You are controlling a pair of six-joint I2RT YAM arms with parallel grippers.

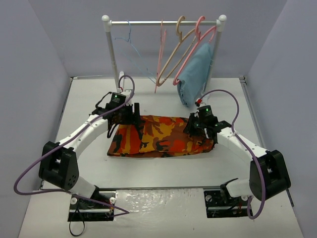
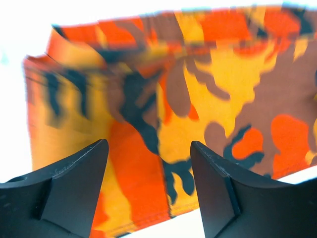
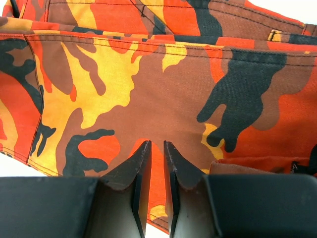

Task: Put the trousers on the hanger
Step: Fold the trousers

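Desk [image 1: 163, 173] — the trousers [image 1: 161, 136] lie folded flat across its middle, long side running left to right. Left end effector [image 2: 148, 148] sits at their far left corner, jaws standing apart above the cloth with nothing clamped between them. Right end effector [image 3: 157, 146] sits at the far right corner — fingers set nearly together, holding nothing above the orange fabric. Behind, on the rack [image 1: 163, 22], the hanger [image 1: 130, 34] hangs on the left part of the rail. It is well apart from the pink hangers [image 1: 162, 49], a tan hanger [image 1: 174, 52] and a light-blue garment [image 1: 195, 74] at the right.

No readable text, labels, numbers or signs, trousers [image 1: 161, 136] included
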